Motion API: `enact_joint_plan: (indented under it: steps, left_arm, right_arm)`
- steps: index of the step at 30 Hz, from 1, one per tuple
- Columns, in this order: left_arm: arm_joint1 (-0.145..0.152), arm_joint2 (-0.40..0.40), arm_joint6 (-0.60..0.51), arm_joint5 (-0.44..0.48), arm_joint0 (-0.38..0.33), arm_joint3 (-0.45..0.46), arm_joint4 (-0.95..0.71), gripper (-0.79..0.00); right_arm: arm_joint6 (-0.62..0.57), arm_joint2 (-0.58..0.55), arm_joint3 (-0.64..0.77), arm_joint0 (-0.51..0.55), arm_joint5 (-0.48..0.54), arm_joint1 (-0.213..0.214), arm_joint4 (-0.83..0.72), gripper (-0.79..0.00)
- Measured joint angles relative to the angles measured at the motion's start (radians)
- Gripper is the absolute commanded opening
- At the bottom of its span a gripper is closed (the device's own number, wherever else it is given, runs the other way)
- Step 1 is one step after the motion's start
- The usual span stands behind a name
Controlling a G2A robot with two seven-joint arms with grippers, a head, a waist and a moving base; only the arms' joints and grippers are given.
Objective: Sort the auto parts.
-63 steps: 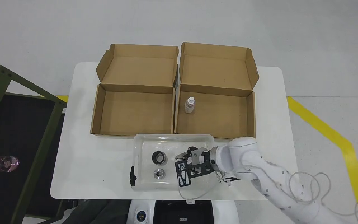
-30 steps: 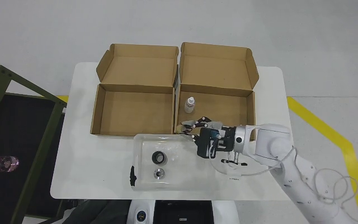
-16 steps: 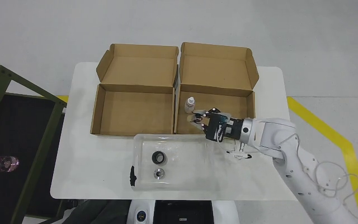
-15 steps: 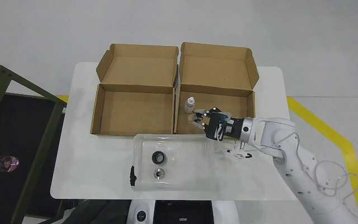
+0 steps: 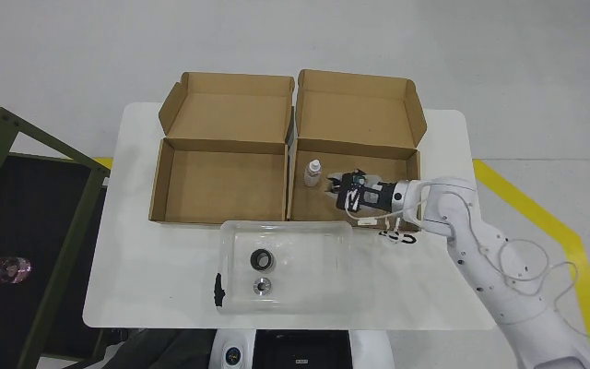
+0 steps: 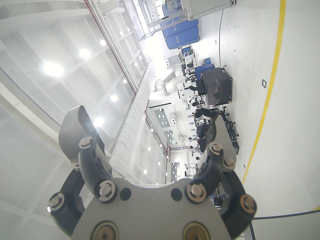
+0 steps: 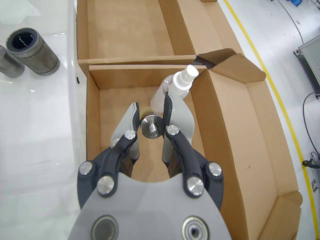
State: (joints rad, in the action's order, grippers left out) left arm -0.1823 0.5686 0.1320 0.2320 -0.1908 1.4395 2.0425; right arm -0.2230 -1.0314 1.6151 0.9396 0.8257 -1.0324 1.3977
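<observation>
My right gripper (image 5: 339,189) (image 7: 151,102) is shut on a small round metal part (image 7: 152,127) with a centre stud. It hangs over the near-left area of the right cardboard box (image 5: 412,187) (image 7: 225,136), close beside a white spray bottle (image 5: 313,172) (image 7: 175,86) standing in that box. Two dark metal cylinders (image 5: 263,259) (image 5: 264,286) (image 7: 32,51) stand in the clear plastic tray (image 5: 224,267) (image 7: 37,131) in front of the boxes. The left cardboard box (image 5: 221,184) (image 7: 125,26) holds nothing I can see. My left gripper (image 6: 147,118) points out across the room, open, with nothing in it.
Both boxes have their lids (image 5: 355,101) folded back at the far side. A small black piece (image 5: 218,289) lies at the tray's left edge. A cable (image 5: 539,277) trails along the arm that holds the part. Bare white table (image 5: 138,240) lies left of the tray.
My right gripper lifted the metal part out of the clear tray and carried it away from me into the right box, ending beside the spray bottle.
</observation>
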Motion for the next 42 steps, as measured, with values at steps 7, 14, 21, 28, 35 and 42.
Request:
enact_joint_plan:
  steps: [7,14,21,28,35,42]
  left_arm:
    - [0.0,0.0,0.0,0.0,0.0,0.0,0.0,0.0]
    - [0.0,0.0,0.0,0.0,0.0,0.0,0.0,0.0]
    - [0.0,0.0,0.0,0.0,0.0,0.0,0.0,0.0]
    - [0.0,0.0,0.0,0.0,0.0,0.0,0.0,0.0]
    - [0.0,0.0,0.0,0.0,0.0,0.0,0.0,0.0]
    - [0.0,0.0,0.0,0.0,0.0,0.0,0.0,0.0]
  right_arm:
    - [-0.03,0.049,-0.087,-0.062,-0.007,-0.015,0.039,-0.785]
    - [-0.047,0.105,-0.156,-0.106,-0.019,-0.034,0.068,-0.785]
    - [-0.038,0.146,-0.208,-0.134,-0.038,-0.052,0.08,-0.591]
    - [-0.025,0.148,-0.225,-0.144,-0.05,-0.06,0.065,-0.034]
    - [-0.014,0.071,-0.188,-0.113,-0.053,-0.045,0.006,0.0]
    - [-0.02,-0.026,-0.07,-0.033,-0.046,-0.024,-0.094,0.0]
